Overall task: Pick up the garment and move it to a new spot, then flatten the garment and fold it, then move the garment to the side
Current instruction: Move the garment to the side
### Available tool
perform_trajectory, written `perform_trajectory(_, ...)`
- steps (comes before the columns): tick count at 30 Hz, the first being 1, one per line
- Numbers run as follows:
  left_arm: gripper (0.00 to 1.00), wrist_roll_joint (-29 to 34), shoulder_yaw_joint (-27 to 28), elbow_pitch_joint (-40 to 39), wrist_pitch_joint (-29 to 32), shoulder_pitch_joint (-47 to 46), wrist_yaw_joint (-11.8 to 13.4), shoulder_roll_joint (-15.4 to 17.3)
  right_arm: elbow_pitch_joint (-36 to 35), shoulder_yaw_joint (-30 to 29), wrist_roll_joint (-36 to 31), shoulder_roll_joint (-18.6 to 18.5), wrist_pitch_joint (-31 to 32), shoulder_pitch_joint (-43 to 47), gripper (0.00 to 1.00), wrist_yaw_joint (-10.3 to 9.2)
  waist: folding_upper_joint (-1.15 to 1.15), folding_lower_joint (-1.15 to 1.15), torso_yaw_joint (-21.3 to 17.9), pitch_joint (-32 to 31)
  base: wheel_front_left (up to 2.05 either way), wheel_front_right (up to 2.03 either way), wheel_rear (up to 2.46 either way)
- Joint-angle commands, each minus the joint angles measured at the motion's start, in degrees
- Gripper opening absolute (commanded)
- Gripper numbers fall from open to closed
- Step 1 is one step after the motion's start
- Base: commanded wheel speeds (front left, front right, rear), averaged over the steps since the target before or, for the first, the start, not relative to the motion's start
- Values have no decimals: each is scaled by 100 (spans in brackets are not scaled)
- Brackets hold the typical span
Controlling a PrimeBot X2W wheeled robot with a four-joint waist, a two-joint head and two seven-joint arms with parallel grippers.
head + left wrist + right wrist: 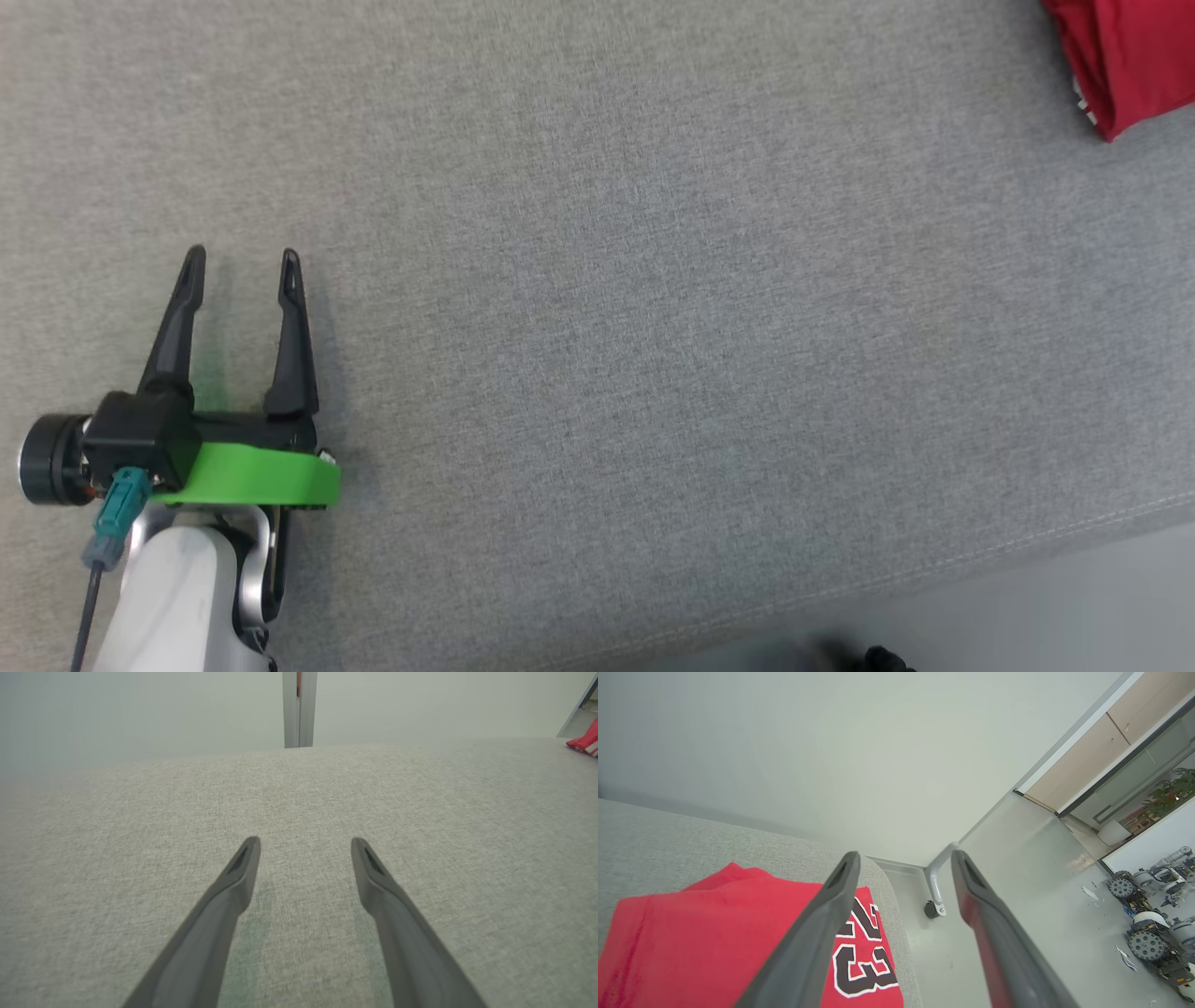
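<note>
Head view: L gripper [242, 254] at lower left over the grey cushion [653, 327], fingers spread, nothing btwn them; red garment [1130, 56] lies at the far right corner, well apart from it. Right wrist view: R gripper [904, 855] fingers also wide apart w/ nothing held, folded garment lying below them, black "23" facing up by the cushion's edge.
</note>
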Motion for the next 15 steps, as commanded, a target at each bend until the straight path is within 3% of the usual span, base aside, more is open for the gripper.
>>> perform_trajectory(1, 100, -40, 30, 44, -37, 132, 52, -32, -27, 45, 9, 102, -174, 140, 100, -9, 0, 0, 104, -504, 0, 0, 0)
perform_trajectory(15, 100, -197, 485, 197, -77, 1054, 219, -97, -1003, -5, 443, 1198, -652, 1847, 100, -9, 0, 0, 268, -1864, 0, 0, 0)
